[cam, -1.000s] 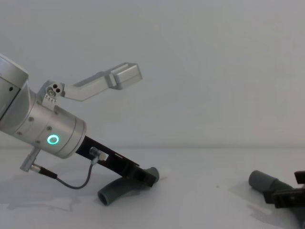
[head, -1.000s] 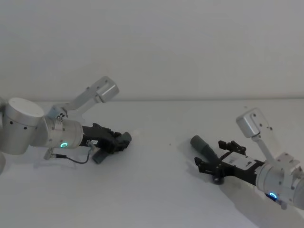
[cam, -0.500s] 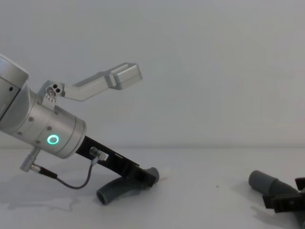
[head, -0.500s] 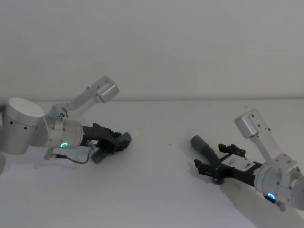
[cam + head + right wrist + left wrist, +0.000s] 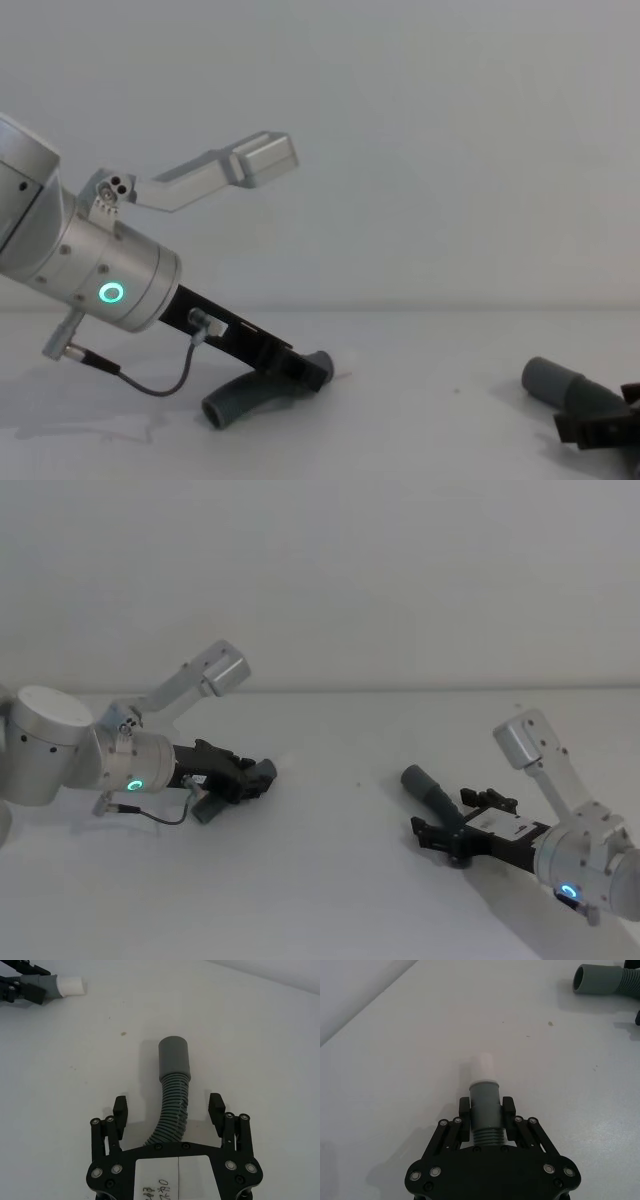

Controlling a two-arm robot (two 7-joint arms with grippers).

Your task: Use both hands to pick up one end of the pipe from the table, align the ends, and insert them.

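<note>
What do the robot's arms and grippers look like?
The left arm and right arm are silver cylinders with glowing ring lights. The left gripper and right gripper are black linkages with silver screws; the right carries a white label. A grey cable loops from the left arm.

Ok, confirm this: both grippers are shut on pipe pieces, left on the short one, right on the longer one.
The right gripper is open, fingers apart either side of the longer piece, as the right wrist view shows. The left gripper is shut on the short piece.
</note>
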